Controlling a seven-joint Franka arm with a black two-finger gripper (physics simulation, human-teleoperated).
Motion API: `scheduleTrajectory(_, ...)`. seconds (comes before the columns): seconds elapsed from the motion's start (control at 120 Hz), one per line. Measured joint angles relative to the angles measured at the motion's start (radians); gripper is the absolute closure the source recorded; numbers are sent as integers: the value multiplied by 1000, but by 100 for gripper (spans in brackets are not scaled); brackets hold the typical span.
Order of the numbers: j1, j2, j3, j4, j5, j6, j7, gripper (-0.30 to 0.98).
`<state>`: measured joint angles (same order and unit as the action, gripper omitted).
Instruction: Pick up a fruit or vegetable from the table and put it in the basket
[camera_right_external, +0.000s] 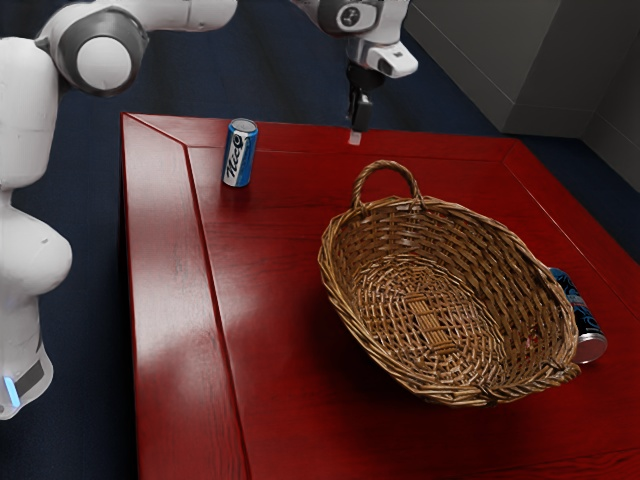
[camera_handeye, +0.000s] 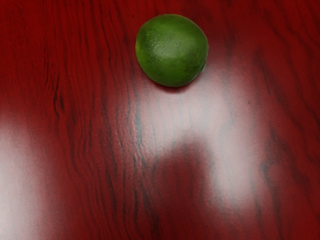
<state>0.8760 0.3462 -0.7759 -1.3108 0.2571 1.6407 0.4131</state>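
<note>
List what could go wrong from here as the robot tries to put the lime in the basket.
The round lime could roll if the gripper nudges it off-centre, since the table looks smooth and glossy.

The basket's raised handle stands on the gripper's side, so a low carry might snag it.

White arm (camera_right_external: 25, 120) at the exterior view's left, lower links (camera_right_external: 28, 255) upright, upper links (camera_right_external: 185, 12) reaching rightward, black end effector (camera_right_external: 357, 128) aimed down, fairly vertical.
</note>
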Motion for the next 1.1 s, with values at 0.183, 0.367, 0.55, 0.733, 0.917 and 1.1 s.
scheduleTrajectory(0.183, -29, 86, -25, 22, 32, 21, 11, 0)
scheduleTrajectory(0.367, -74, 171, -25, 80, 41, 48, 19, 0)
scheduleTrajectory(0.55, -81, 234, -23, 86, 43, 71, 26, 0)
scheduleTrajectory(0.733, -81, 276, -21, 110, 45, 82, 32, 0)
scheduleTrajectory(0.917, -101, 317, -23, 158, 59, 86, 40, 0)
scheduleTrajectory(1.1, -118, 362, -22, 186, 66, 92, 45, 0)
